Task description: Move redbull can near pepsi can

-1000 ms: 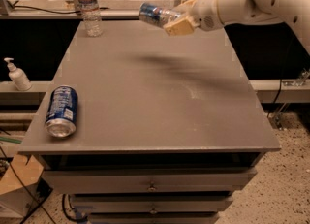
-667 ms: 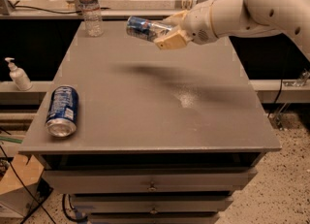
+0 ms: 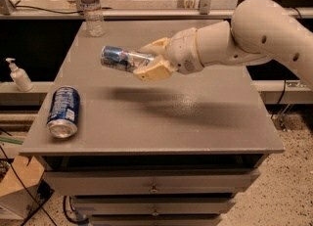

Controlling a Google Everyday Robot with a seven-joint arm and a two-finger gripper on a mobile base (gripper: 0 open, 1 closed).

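My gripper (image 3: 146,61) is shut on the redbull can (image 3: 117,57), a slim blue-and-silver can held on its side in the air above the middle of the grey table (image 3: 195,117). The can's free end points left. The pepsi can (image 3: 63,111), wider and dark blue with white lettering, lies on its side near the table's front left corner, its silver top facing the front edge. The held can is up and to the right of the pepsi can, well apart from it.
A clear water bottle (image 3: 91,6) stands at the table's back left corner. A white soap dispenser (image 3: 19,75) stands on a ledge left of the table. Drawers (image 3: 154,187) sit under the tabletop. My arm (image 3: 254,29) reaches in from the right.
My gripper has carried the redbull can left and toward the front, from the table's back right to over its middle, closer to the pepsi can. The pepsi can has not moved.
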